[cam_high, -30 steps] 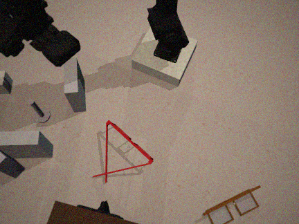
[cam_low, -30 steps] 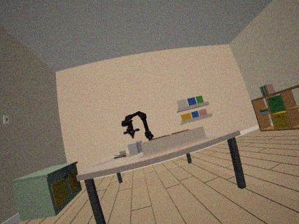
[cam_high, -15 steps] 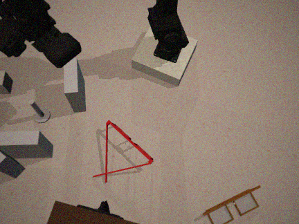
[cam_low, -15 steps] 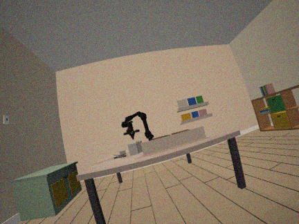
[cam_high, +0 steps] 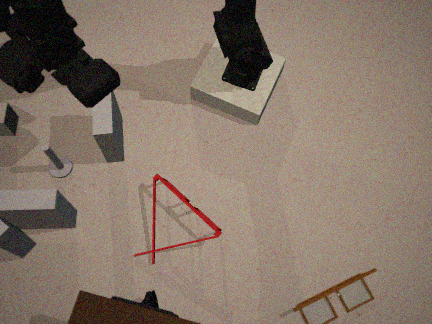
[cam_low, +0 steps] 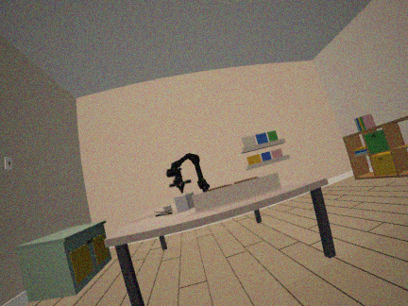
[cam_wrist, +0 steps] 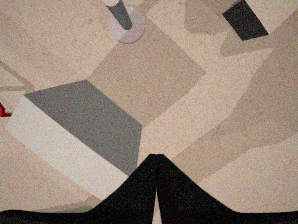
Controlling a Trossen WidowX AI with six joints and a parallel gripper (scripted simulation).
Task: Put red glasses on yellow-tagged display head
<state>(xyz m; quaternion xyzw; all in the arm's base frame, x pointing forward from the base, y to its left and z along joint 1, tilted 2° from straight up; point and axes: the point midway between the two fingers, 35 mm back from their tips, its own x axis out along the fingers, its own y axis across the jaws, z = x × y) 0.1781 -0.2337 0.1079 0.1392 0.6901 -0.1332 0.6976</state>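
The red glasses [cam_high: 172, 189] [cam_wrist: 2, 112] lie in the middle of the top view, their two temples crossing near the tips; only a small piece shows at the left edge of the wrist view. My gripper [cam_wrist: 156, 160] [cam_low: 182, 190] is shut with nothing between the fingertips. It hangs above the table beside a pale grey block [cam_high: 102, 122] [cam_wrist: 82, 115], away from the glasses. No yellow tag can be made out, and I cannot tell which shapes belong to the display heads.
A post on a round base [cam_high: 61, 170] [cam_wrist: 127, 37] stands near the pale block. Another long grey block [cam_high: 35, 219] and a small dark block [cam_wrist: 245, 21] are close by. Brown glasses [cam_high: 350, 281] lie at lower right, a brown object [cam_high: 100, 310] at the bottom edge. The arm stands on a pale slab [cam_high: 272, 65].
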